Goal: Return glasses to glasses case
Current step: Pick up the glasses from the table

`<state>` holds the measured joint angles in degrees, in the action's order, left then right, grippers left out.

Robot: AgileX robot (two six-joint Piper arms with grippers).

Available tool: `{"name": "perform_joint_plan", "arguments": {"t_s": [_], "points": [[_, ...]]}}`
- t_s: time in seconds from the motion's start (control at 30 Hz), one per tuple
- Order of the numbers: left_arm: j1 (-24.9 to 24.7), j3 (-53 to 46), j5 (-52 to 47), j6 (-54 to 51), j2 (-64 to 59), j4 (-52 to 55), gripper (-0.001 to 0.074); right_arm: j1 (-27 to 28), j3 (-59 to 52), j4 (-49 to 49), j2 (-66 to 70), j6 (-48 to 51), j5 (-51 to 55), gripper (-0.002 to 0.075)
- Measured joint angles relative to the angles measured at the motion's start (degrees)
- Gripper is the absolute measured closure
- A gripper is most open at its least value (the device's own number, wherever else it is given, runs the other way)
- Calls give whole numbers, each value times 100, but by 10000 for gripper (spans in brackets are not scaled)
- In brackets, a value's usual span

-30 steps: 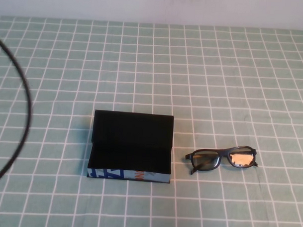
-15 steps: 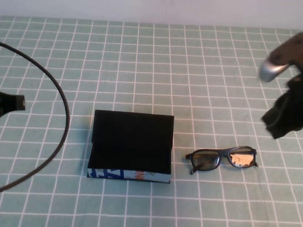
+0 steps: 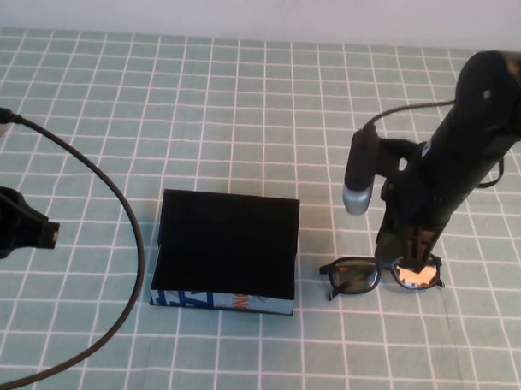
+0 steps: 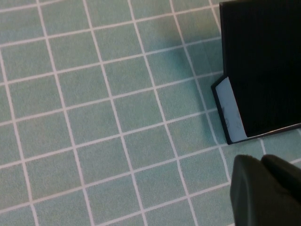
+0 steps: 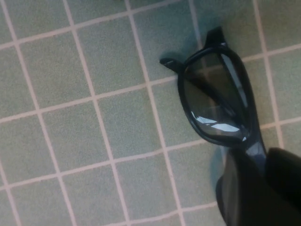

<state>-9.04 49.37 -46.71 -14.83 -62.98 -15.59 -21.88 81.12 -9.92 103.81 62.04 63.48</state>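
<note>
While the left gripper (image 3: 20, 229) idles unreadable, the right gripper (image 3: 410, 252) – grip unclear – overhangs the glasses (image 3: 379, 274).

Black glasses (image 3: 380, 276) flat on cloth, right of open glasses case (image 3: 225, 252).

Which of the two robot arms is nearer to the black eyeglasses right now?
The right. Its tool is directly over the glasses, at the bridge. The left tool is far off, beyond the open glasses case, on its other side.
</note>
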Motion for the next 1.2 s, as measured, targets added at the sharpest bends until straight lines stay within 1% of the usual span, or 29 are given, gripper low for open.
{"name": "perform_joint_plan", "arguments": {"t_s": [0.13,0.2,0.33,0.53,0.6,0.7,0.87,0.9,0.97,1.1,1.2], "points": [[0,0,-10,-8,0,0,735,-3,11,207,258,0,-43,462],[0,0,-10,-12,0,0,735,-3,11,308,338,-25,-59,407],[0,0,-10,-22,0,0,735,-3,11,376,491,-51,-135,376],[0,0,-10,-35,0,0,735,-3,11,388,751,-54,-456,372],[0,0,-10,-35,0,0,735,-3,11,388,793,-54,-529,388],[0,0,-10,-35,0,0,735,-3,11,388,842,-54,-532,452],[0,0,-21,-35,0,0,735,-3,11,388,851,-54,-386,655],[0,0,-33,-35,0,0,735,-3,22,388,851,-54,-336,678],[0,0,-33,-35,0,0,735,-3,45,368,831,-54,-233,701],[0,0,-40,-35,0,0,735,-3,129,354,794,-54,-72,716],[0,0,-40,-35,0,0,735,-3,424,375,769,-54,180,719]]}}
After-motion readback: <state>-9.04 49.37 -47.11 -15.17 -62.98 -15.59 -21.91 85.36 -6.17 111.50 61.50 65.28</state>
